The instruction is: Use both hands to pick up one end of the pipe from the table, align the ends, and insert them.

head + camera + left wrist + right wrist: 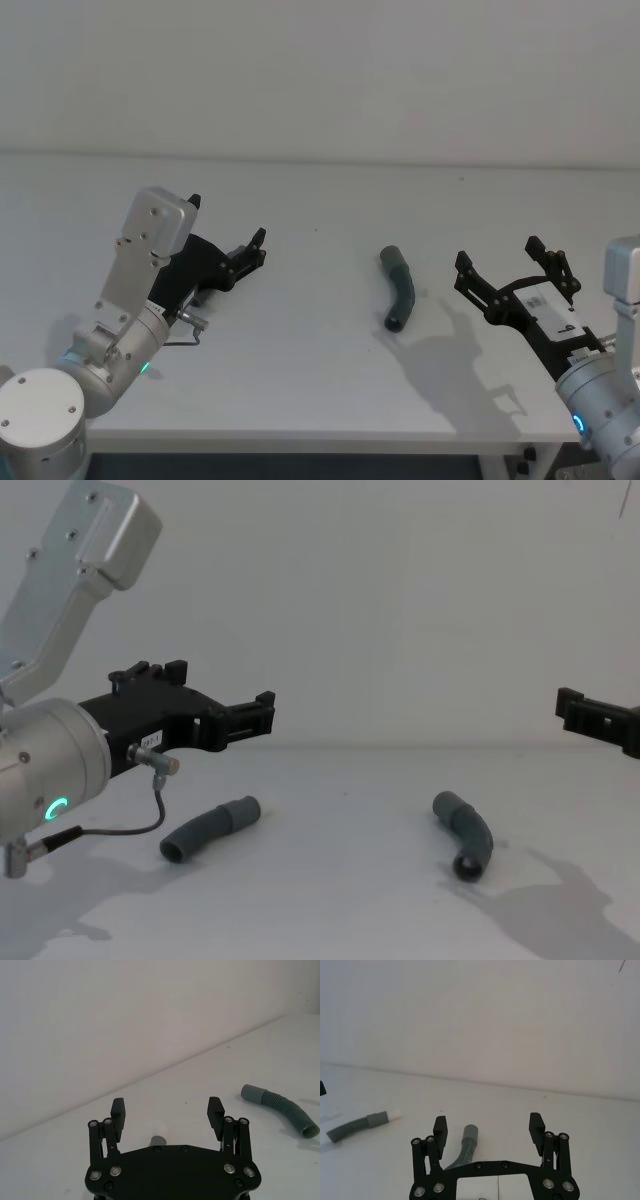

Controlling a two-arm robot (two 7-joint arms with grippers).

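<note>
Left gripper (166, 1106) and right gripper (488, 1121) both gape empty, so off-centre pinches might roll left pipe (210, 832) or right pipe (466, 832) away.

Pretty sure I'm working in some robot lab or test rig here, not anyone's home. I'm looking down at a plain white table (300, 395) sitting against a bare white wall (320, 70). My silver left arm (140, 260) is hanging over it, green ring (58, 807) glowing.
</note>
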